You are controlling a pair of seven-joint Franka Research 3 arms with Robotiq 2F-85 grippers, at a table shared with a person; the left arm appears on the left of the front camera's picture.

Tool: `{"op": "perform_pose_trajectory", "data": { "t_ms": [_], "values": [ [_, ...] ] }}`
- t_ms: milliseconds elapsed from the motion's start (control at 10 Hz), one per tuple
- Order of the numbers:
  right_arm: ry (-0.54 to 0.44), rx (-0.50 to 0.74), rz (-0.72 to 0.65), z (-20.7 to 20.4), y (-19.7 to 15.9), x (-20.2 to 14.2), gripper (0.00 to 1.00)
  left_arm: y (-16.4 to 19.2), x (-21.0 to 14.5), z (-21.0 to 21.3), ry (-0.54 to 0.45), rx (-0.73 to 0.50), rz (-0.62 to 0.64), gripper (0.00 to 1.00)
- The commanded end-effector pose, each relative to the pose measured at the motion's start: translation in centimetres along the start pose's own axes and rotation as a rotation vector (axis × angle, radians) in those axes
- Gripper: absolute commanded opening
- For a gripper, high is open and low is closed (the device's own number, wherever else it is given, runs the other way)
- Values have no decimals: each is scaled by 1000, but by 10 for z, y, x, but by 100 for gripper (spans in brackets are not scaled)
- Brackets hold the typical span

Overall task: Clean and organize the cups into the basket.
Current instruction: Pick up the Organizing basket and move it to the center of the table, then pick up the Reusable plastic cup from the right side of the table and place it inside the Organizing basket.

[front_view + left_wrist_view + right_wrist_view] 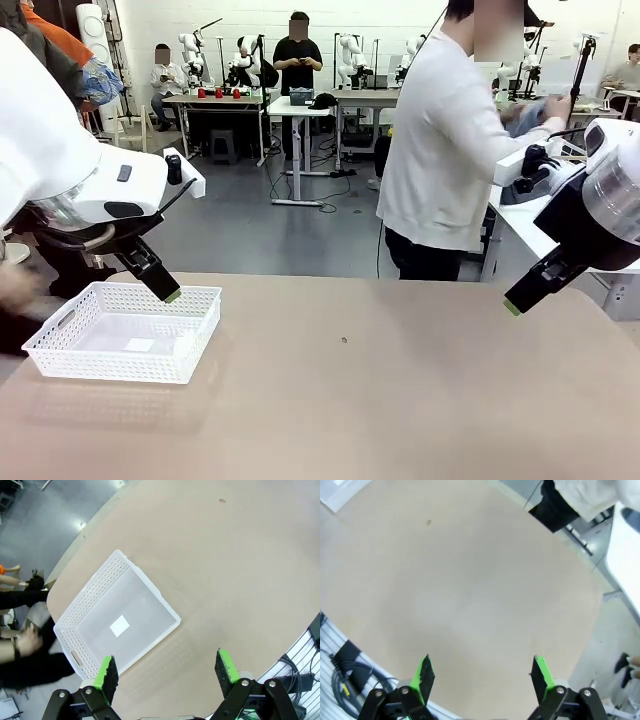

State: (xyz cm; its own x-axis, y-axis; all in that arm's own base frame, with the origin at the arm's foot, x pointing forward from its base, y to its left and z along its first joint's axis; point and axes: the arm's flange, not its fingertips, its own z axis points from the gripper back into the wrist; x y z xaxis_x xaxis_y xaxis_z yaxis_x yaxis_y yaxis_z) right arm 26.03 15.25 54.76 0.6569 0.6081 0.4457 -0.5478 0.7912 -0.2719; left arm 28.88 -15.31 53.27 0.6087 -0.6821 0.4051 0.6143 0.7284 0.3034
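Basket (110, 365) (95, 587), white perforated plastic, rectangular, stands mouth-up at the tan table's (400, 390) left, long axis left-to-right. Left gripper (167, 667) and right gripper (482, 672) hover, jaws spread, empty.

Left arm (60, 170) in from scene left, wrist tipped down. Left gripper (168, 292) slants down toward right, hangs in air, fingers spread wide, green pads (106, 672) well apart, nothing between. Right arm (612, 205) in from scene right. Right gripper (513, 305) slants down toward left, hangs in air, fingers equally wide, nothing held.

White basket (120, 364) on tan table (400, 400)
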Motion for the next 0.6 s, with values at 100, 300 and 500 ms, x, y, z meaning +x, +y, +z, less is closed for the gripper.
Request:
{"op": "perform_pose_trajectory", "data": {
  "t_ms": [100,300,500],
  "values": [
    [-64,482,-101,-2,-39,16,100,17,-4,1,-186,-489,249,100],
    [-101,847,-273,-23,-94,7,100,60,-19,-4,-284,-912,563,100],
    [-150,1165,-428,-44,-142,-11,100,94,-38,-10,-404,-1163,740,100]
  ]
}}
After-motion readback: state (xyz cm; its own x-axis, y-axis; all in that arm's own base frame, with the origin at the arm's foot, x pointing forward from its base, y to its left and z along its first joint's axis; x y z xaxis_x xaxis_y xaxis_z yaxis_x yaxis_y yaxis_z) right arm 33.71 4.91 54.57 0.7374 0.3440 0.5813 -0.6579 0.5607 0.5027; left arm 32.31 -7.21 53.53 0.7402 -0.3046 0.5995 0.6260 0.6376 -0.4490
